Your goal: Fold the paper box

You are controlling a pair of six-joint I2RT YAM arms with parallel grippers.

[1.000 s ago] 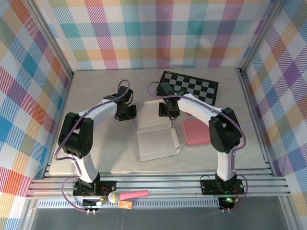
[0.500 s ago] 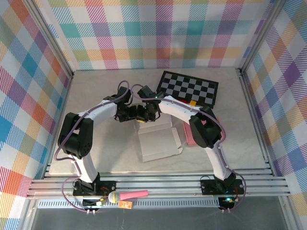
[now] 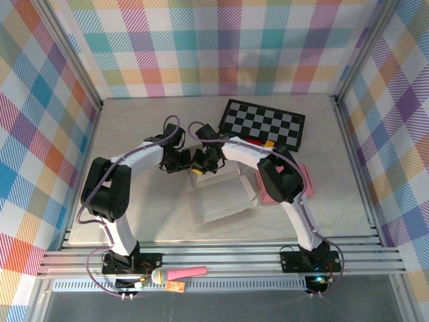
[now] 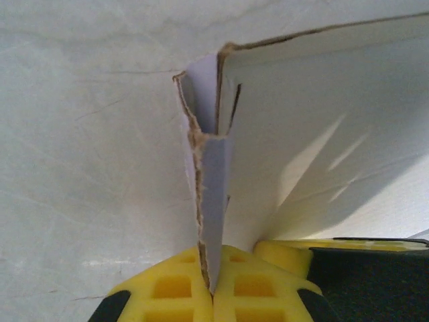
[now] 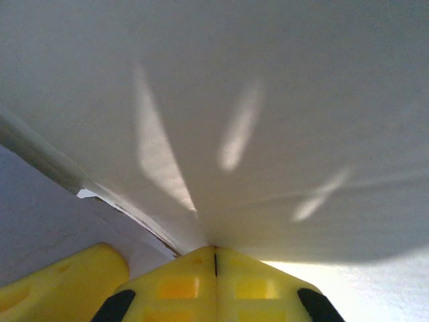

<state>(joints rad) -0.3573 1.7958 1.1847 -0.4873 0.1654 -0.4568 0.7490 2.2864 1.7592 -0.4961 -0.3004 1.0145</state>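
left pincer (image 4: pixel 213 290) nips paper box (image 4: pixel 322 134); right pincer (image 5: pixel 214 258) closed alongside; checkerboard (image 3: pixel 265 123) behind.

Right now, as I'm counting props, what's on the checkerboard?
On the checkerboard, at its near edge: a red piece, a yellow piece. The right arm covers part of that edge.

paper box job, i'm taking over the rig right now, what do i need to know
left gripper: shut on an upright side flap of the paper box.
right gripper: shut, tips against a white panel of the box; whether it pinches anything cannot be told.
Box: mid-table, its far-left corner between the two grippers, near part lying open.
Done: that corner partly raised.
Left: the other folds and closing.
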